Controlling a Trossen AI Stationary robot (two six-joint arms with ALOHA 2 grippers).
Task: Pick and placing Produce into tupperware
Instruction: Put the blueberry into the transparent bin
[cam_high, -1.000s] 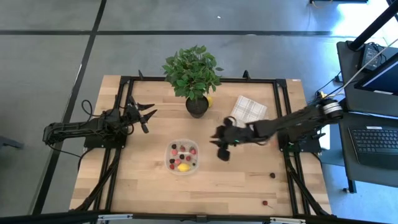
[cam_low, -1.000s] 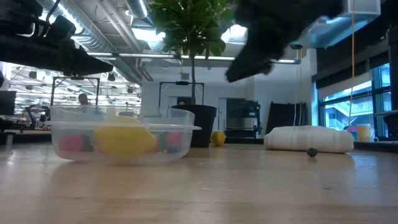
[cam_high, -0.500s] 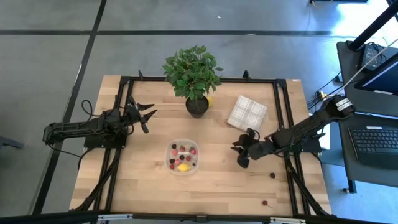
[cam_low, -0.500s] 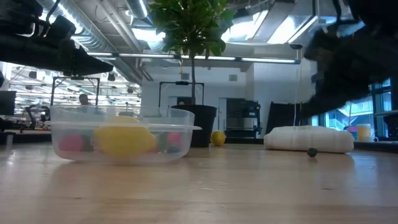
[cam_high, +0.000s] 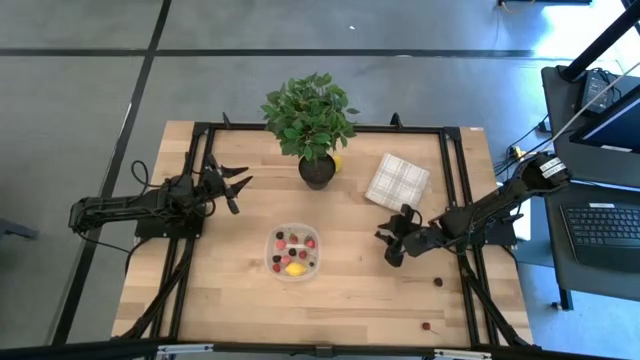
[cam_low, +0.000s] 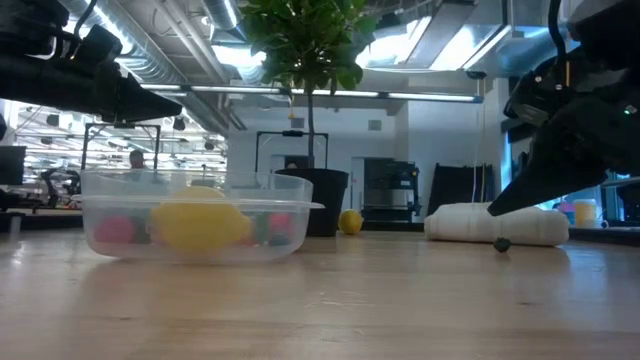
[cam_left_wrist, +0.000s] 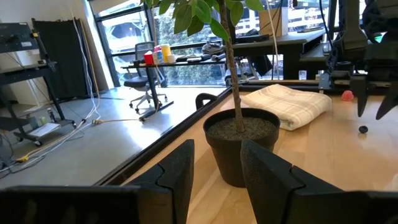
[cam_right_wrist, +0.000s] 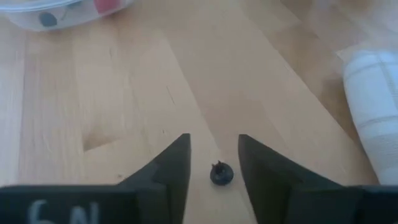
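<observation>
The clear tupperware (cam_high: 294, 252) sits mid-table with a yellow lemon piece (cam_low: 200, 225) and several red and pink berries inside. My right gripper (cam_high: 391, 246) is open, slanting down just right of it. In the right wrist view its fingers (cam_right_wrist: 214, 158) stand on either side of a small dark berry (cam_right_wrist: 221, 173) that lies on the wood. The low view shows the fingertips (cam_low: 500, 205) a little above this berry (cam_low: 502, 243). My left gripper (cam_high: 235, 183) waits open at the table's left, pointing at the plant pot (cam_left_wrist: 241, 143).
A leafy potted plant (cam_high: 312, 120) stands at the far middle with a yellow piece (cam_high: 337, 162) beside its pot. A white checked folded cloth (cam_high: 397, 180) lies far right. A dark berry (cam_high: 437, 282) and a red berry (cam_high: 427, 325) lie near the right front.
My right gripper has gone from beside the tupperware toward the table's right edge and come down, ending low over the dark berry in front of the cloth. In the last half second it has only settled a little lower.
</observation>
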